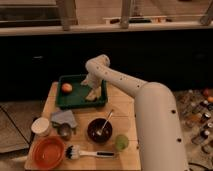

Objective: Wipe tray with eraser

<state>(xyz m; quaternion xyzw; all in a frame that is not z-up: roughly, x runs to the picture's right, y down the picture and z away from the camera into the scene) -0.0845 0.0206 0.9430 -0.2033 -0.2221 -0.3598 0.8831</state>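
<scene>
Jaws, grip unclear to us, sat above tan rectangular eraser in dark green plastic tray; loosely held, it could skid.

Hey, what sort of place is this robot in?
Probably a kitchen-style test area: a wooden table with an orange bowl, a dark bowl holding a spoon, and a brush. The gripper is over the green tray.
</scene>
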